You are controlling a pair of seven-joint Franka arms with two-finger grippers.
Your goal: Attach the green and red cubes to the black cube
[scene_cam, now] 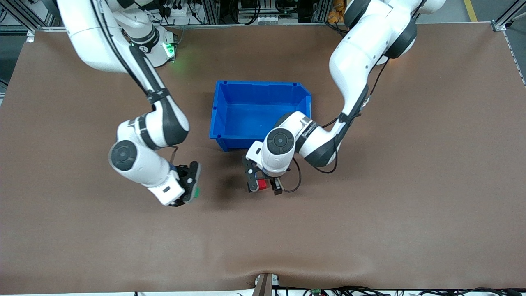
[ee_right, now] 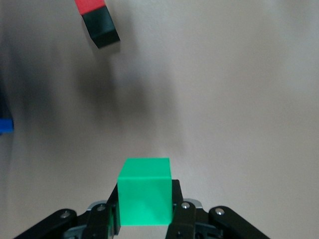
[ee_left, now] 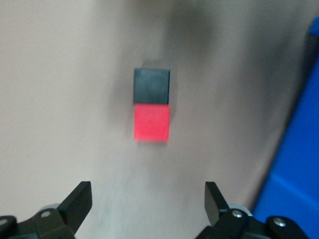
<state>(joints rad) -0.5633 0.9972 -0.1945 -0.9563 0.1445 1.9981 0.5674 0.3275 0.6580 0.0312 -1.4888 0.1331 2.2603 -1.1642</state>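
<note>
The red cube and the black cube lie joined side by side on the brown table. My left gripper is open and empty right over them, one finger on each side. In the front view the red cube shows between the fingers of the left gripper. The black cube is on the red cube's side toward the right arm's end. My right gripper is shut on the green cube and holds it over bare table, apart from the pair.
The blue bin stands empty at mid table, farther from the front camera than both grippers. Its wall shows in the left wrist view, close beside the left gripper. Bare brown table surrounds the cubes.
</note>
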